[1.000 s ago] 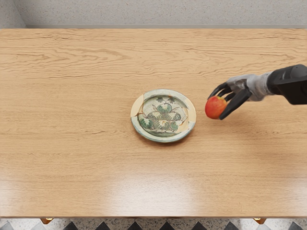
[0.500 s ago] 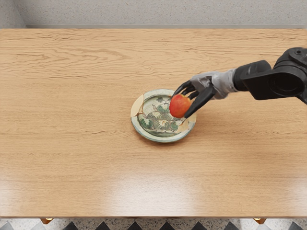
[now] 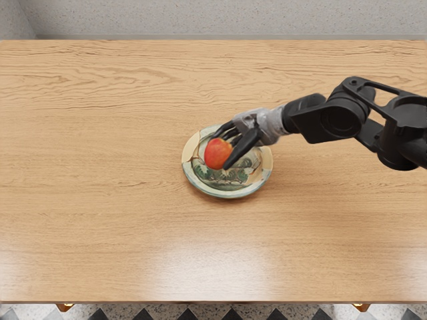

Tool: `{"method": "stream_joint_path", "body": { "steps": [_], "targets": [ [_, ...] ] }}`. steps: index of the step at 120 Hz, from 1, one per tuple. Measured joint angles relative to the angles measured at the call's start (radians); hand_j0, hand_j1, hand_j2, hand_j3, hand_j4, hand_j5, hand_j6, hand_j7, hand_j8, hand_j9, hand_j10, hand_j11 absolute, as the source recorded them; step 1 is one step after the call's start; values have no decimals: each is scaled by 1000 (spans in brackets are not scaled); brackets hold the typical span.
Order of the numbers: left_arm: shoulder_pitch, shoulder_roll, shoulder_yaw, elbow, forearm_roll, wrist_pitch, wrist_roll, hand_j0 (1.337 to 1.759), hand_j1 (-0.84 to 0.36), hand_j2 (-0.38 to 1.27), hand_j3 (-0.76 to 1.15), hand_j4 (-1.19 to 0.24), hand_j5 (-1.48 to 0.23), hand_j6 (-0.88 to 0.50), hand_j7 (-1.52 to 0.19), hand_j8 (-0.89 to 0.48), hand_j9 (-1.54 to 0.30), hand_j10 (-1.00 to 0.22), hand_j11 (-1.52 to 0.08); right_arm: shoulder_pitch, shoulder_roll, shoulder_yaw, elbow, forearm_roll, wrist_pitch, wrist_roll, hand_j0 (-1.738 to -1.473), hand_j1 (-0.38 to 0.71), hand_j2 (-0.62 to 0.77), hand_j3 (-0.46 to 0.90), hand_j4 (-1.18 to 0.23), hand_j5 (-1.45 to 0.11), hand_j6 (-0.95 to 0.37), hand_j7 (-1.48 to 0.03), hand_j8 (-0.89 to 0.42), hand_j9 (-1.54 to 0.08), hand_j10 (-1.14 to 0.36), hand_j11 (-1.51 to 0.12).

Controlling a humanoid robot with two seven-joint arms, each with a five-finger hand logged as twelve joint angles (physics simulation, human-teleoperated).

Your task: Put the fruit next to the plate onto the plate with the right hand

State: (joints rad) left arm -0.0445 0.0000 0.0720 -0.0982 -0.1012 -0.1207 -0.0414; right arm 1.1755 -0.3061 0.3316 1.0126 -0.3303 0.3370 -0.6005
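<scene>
A wooden surface (image 3: 133,247) was noted nearest, its grain running across. At its middle a patterned plate (image 3: 223,193) was recorded, lying flat. A red-yellow fruit (image 3: 217,153) was held over the plate's left half; contact with the plate could not be told. The right robot hand (image 3: 239,135) was closed around the fruit, dark fingers (image 3: 241,148) curled about it. The arm (image 3: 333,117) was seen entering from the right edge. A grey wall (image 3: 200,17) was noted beyond.

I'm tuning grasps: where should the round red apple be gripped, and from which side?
Probably across the round red apple's middle, from above and the right, as the right robot hand holds it; the patterned ceramic plate beneath blocks low approaches.
</scene>
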Motion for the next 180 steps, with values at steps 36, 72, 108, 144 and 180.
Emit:
{"method": "stream_joint_path", "body": {
  "steps": [36,72,108,144,180],
  "targets": [
    [0,0,0,0,0,0,0,1658,73,46,0,-230,-299,-230,-299,-230,-299,-230,-299,-2,14,-8,-52,-35,-8,-1,-1658,243,39,0,-509,-708,-412,-701,-493,-705,-537,-705],
    [0,0,0,0,0,0,0,1658,73,46,0,-230,-299,-230,-299,-230,-299,-230,-299,-1,7,-4,-62,-74,-32,-8,-1658,16,-29,0,-308,-411,-283,-409,-281,-410,-314,-410],
    [0,0,0,0,0,0,0,1658,73,46,0,-230,-299,-230,-299,-230,-299,-230,-299,8,-100,86,35,-41,-25,-10,-1658,-165,-23,0,-155,-203,-150,-203,-149,-203,-156,-203],
    [0,0,0,0,0,0,0,1658,73,46,0,-230,-299,-230,-299,-230,-299,-230,-299,-89,-413,151,146,358,238,-2,-1658,-271,-11,0,-66,-86,-65,-86,-65,-86,-66,-86],
    [0,0,0,0,0,0,0,1658,73,46,0,-230,-299,-230,-299,-230,-299,-230,-299,-235,-642,162,101,498,272,222,-1658,-296,-8,0,-43,-58,-42,-58,-43,-58,-44,-58]
  ]
}}
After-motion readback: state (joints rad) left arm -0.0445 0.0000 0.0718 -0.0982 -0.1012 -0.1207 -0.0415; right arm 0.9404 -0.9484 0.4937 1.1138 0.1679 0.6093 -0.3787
